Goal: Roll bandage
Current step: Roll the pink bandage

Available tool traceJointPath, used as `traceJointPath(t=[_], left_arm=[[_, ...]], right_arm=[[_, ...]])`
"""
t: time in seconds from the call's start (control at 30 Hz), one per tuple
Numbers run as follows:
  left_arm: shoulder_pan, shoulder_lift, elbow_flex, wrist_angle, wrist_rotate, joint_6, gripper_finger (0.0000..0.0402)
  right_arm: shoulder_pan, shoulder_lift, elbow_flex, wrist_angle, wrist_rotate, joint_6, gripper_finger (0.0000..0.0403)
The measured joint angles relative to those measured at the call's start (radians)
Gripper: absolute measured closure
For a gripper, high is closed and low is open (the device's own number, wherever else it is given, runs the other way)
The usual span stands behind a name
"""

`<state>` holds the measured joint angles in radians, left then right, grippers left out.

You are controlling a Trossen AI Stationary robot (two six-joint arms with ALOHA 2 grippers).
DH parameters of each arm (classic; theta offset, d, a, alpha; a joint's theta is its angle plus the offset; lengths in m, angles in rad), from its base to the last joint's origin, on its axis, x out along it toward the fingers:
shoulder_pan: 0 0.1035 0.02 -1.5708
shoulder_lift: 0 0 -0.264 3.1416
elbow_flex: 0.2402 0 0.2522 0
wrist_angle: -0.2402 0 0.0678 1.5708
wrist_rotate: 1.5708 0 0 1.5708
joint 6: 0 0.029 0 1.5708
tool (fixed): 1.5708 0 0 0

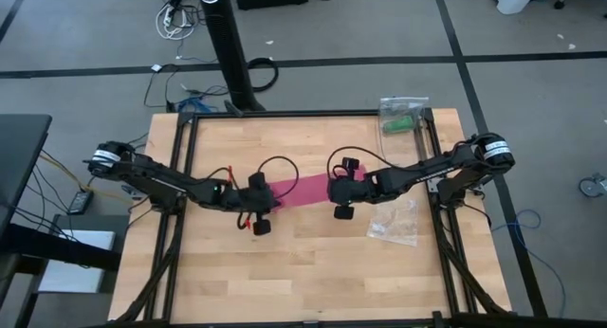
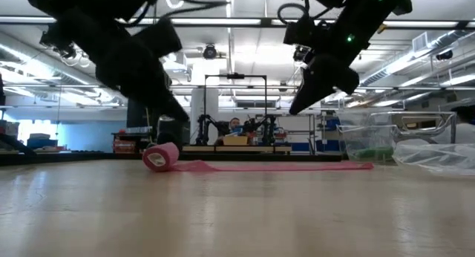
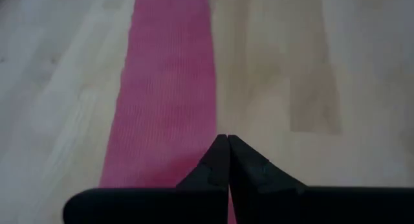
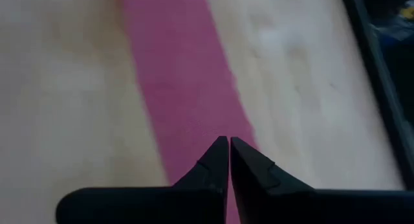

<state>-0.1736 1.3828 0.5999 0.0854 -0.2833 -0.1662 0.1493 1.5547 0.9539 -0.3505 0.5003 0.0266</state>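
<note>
Pale wooden worktop (image 1: 313, 262) inside a black frame (image 1: 285, 114), standing on a grey floor (image 1: 95, 34) with dark seams; a black post (image 1: 228, 44) and loose cables (image 1: 180, 20) lie beyond its far edge. Level across the worktop, a workshop with ceiling strip lights (image 2: 245, 49) and shelving shows behind.

The bandage (image 1: 302, 191) is a magenta-pink ribbed band lying flat on the worktop between the two hands, partly rolled: a small cylinder (image 2: 160, 157) forms its end at the left hand, and the flat strip runs from there toward the right hand.

Left hand (image 1: 256, 207): fingers together, tips low over the rolled end of the bandage. Right hand (image 1: 341, 191): fingers together, raised above the strip's free end, clear of the worktop.

A clear plastic bag (image 1: 395, 220) lies just beside the right hand on its outer side; a second bag holding a green roll (image 1: 398, 125) sits well beyond it, at the far corner.
</note>
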Motion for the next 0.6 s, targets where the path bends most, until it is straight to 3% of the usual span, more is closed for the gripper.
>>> traceJointPath(t=[0.3, 0.47, 0.6], left_arm=[[-0.046, -0.160, -0.036, -0.022, 0.004, -0.045, 0.0399], [-0.093, -0.244, -0.126, 0.025, -0.041, -0.116, 0.0399], [-0.134, -0.303, -0.187, 0.047, -0.079, -0.156, 0.0399]], right_arm=[[0.005, 0.020, 0.002, 0.420, -0.307, -0.047, 0.0370], [-0.030, 0.122, 0.013, 0.667, -0.432, -0.098, 0.0383], [-0.054, 0.239, 0.097, 0.713, -0.469, -0.119, 0.0396]])
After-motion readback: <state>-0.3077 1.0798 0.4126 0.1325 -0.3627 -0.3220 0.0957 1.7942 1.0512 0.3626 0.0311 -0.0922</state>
